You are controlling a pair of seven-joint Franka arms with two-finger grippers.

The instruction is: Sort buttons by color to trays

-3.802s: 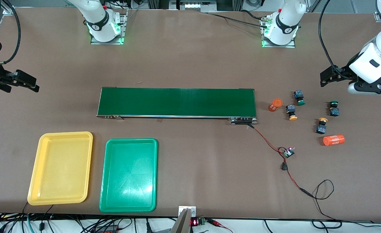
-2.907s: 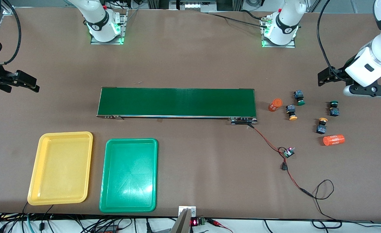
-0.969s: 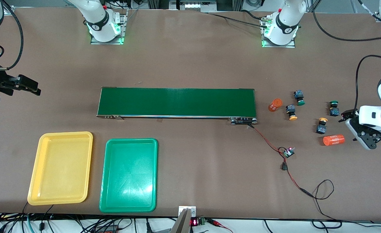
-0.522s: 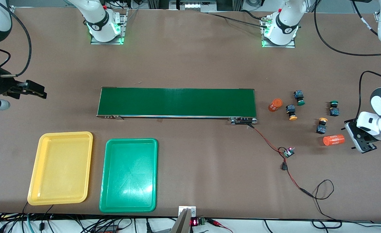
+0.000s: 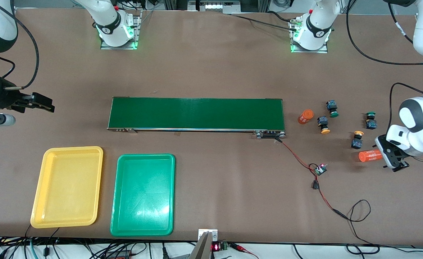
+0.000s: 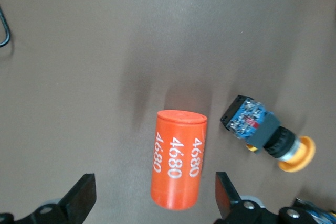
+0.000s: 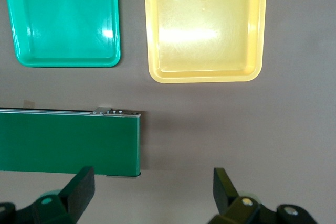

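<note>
In the front view, four buttons (image 5: 355,140) lay near the desk edge at the left arm's end, and the yellow tray (image 5: 67,187) and green tray (image 5: 143,196) lay empty at the camera-side edge.

The left wrist view showed the left gripper (image 6: 152,203), fingers apart, over the orange 4680 cylinder (image 6: 177,158) beside an orange-capped button (image 6: 268,135).

The right wrist view showed the right gripper (image 7: 152,195), fingers apart and empty, over bare desk near the conveyor belt (image 7: 68,141).

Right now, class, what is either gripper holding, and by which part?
Nothing is held. The left gripper hangs open over the lying orange cylinder, its fingers apart from it. The right gripper waits open over bare table by the conveyor belt.
</note>
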